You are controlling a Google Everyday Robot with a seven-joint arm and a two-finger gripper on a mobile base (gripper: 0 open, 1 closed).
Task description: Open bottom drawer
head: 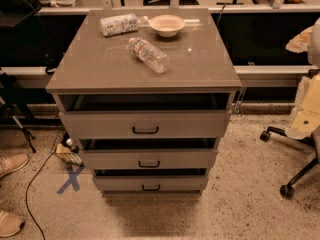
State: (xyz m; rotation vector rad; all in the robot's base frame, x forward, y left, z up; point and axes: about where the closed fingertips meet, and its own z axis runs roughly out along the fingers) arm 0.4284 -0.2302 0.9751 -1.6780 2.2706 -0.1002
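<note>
The grey-taupe cabinet point(145, 69) stands in the middle of the view with three drawers. The bottom drawer point(115, 184) is the lowest and shallowest front, with a small black bar handle point(151, 187) at its centre. A dark gap shows above its front, as above the other two. Pale parts of my arm point(306, 106) show at the right edge, well to the right of the cabinet and above the drawer's height. The gripper itself is partly in view.
On the cabinet top lie a clear water bottle point(149, 54), a second bottle with a white label and a white bowl point(166, 25). An office chair base point(292, 176) stands at the right. A person's shoes point(11, 194), a cable and a blue X floor mark point(70, 179) are at the left.
</note>
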